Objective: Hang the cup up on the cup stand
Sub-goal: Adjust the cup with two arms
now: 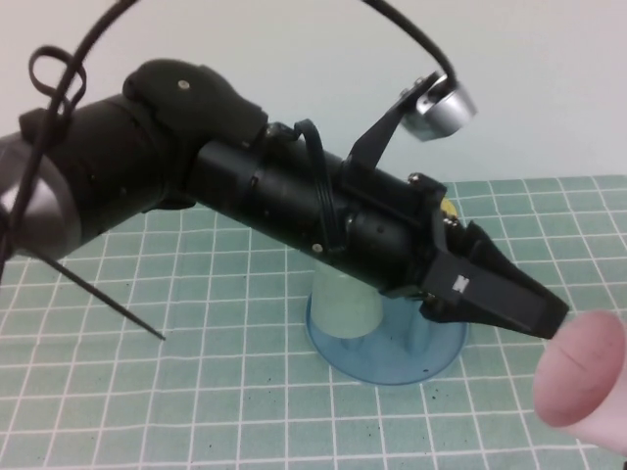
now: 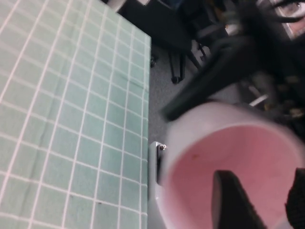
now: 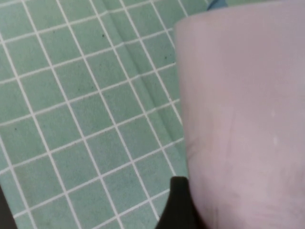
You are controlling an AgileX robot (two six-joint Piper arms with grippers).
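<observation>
We see our left arm (image 1: 245, 186) stretched across the surface (image 1: 196, 392), its left hand (image 1: 495, 294) with fingertips just outside the pink cup's mouth, part open. The right hand (image 3: 178, 205) holds the cup's outside wall, spread wide. If the right hand lets go early, the cup drops beside the cup stand (image 1: 387, 352). No readable writing.

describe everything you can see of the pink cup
The pink cup is a small, pale, matte plastic tumbler with no handle, smooth outside and deeper pink inside. It is held off the green mat beside the blue cup stand. The left gripper reaches to its rim, fingers just outside the mouth. The right gripper's finger lies against its outer wall.
</observation>
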